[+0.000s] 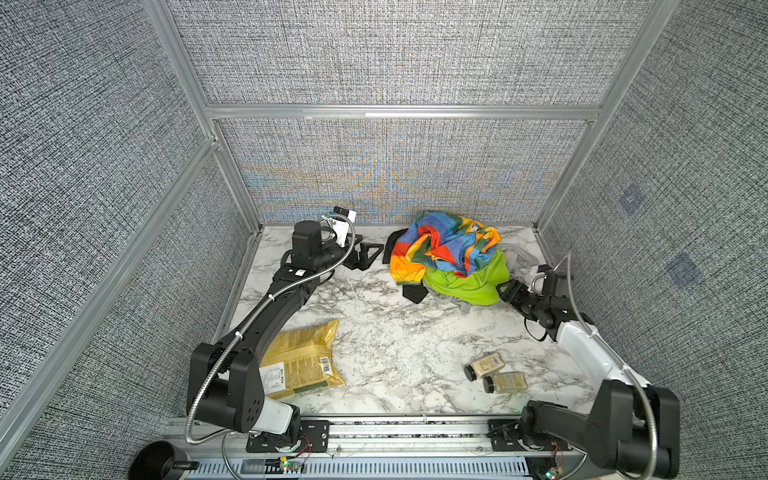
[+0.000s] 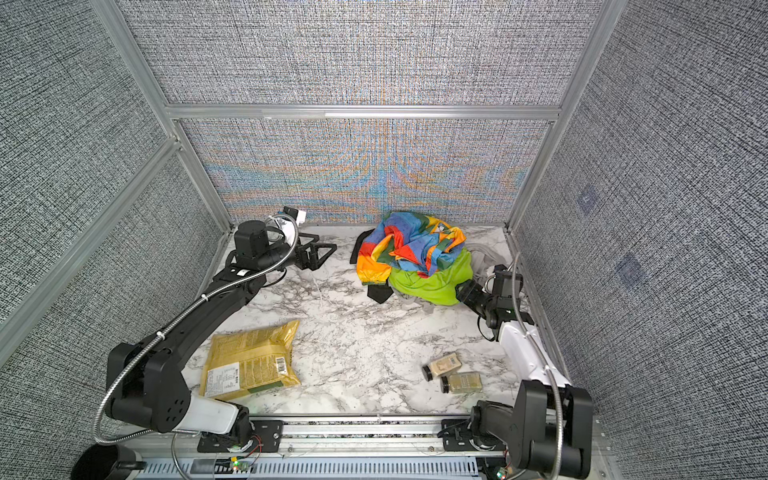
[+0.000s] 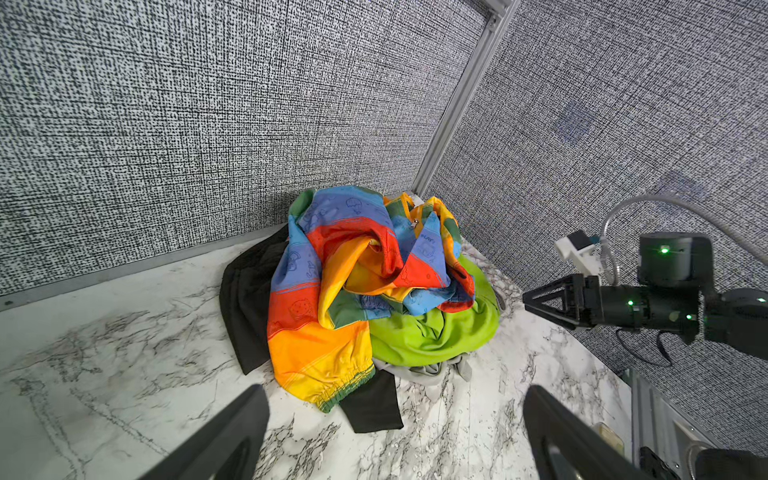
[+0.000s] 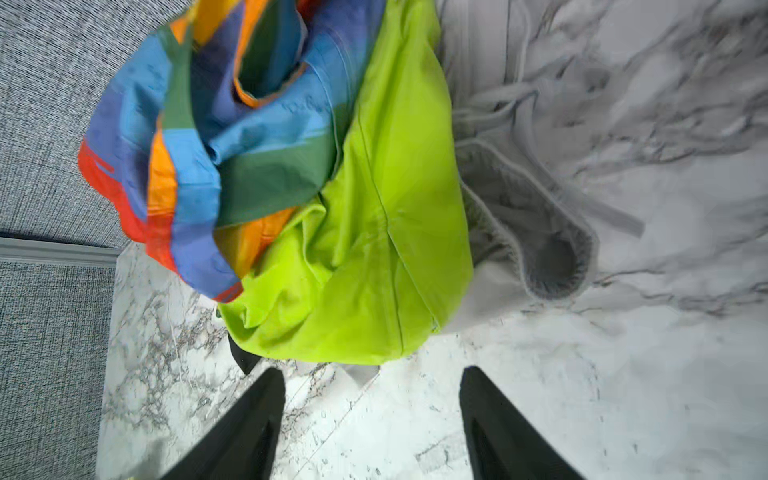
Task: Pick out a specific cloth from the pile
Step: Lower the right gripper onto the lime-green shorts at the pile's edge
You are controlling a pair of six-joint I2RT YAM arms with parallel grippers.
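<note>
Lime-green fabric fills the space straight ahead of the right gripper (image 4: 372,374), whose jaws stand wide apart with nothing between them. This is the cloth (image 4: 374,249). Its near hem lies on the table (image 1: 395,340) just beyond the fingertips, untouched, at the gripper's side of the pile (image 1: 449,253). The left gripper (image 3: 397,390) is likewise spread and empty, near the pile's opposite side but clear of it.

The risks come from the neighbours. The rainbow garment (image 4: 216,158) lies draped over the cloth's far part, so a straight pull back toward the gripper would likely drag it along or topple the heap. The grey garment (image 4: 540,232) sits touching the cloth on one flank, its cords and ribbed band loose. Jaws this wide, closing low, could pinch grey together with green. A pale scrap also peeks from under the hem right before the tips. The wrist view is blurred, so it may be grey fabric or the cloth's own lining. A shallow bite on such thin, slick material may also slip free once the load above resists.
</note>
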